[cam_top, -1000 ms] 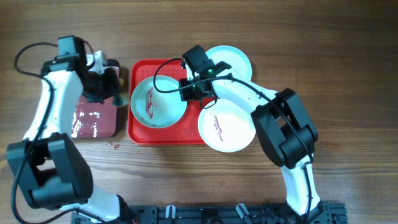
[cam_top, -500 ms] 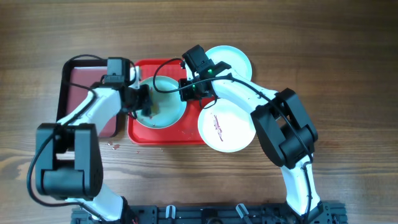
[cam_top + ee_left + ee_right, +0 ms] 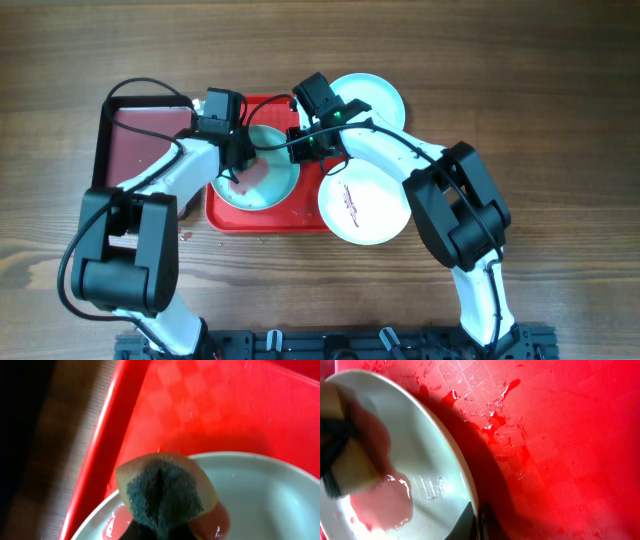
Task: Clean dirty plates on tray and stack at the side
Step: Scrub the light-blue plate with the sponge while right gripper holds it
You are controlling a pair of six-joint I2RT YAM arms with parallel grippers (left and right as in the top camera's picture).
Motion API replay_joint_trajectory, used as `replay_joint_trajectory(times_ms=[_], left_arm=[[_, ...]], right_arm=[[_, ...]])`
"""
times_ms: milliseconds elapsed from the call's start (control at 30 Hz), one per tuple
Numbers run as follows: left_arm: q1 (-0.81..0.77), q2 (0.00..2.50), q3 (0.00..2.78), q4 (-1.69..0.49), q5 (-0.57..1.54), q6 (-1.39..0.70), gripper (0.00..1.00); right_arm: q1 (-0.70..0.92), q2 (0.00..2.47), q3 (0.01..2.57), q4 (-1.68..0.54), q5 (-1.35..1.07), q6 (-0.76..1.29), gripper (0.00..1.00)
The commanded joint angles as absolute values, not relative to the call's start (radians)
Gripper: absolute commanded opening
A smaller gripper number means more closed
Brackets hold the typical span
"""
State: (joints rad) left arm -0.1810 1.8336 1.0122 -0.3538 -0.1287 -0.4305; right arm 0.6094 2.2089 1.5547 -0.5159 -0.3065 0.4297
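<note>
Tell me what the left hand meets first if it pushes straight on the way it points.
The left hand grips a sponge, which leads into the mint plate on the tray. The sponge seems to rest on the plate's wet inside, though depth is unclear.

Plates around the tray (image 3: 228, 218)
An inner plate (image 3: 275, 182), a sponge (image 3: 165, 492) in it, is set in the tray; a far plate (image 3: 378, 95) and a near plate (image 3: 368, 208) are placed at its right edge, a smaller tray (image 3: 138, 158) left.
</note>
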Motion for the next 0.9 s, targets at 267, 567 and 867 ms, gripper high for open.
replay_joint_trajectory(times_ms=[267, 567, 867], left_arm=[[-0.172, 1.862, 0.98, -0.444, 0.38, -0.192, 0.04], [-0.172, 1.861, 0.982, -0.548, -0.105, -0.698, 0.04], [-0.173, 1.862, 0.995, -0.586, 0.249, -0.703, 0.04]], right_arm=[[0.601, 2.24, 1.553, -0.521, -0.361, 0.418, 0.04], [0.601, 2.24, 1.553, -0.516, -0.36, 0.419, 0.04], [0.601, 2.24, 1.553, -0.513, -0.36, 0.421, 0.04]])
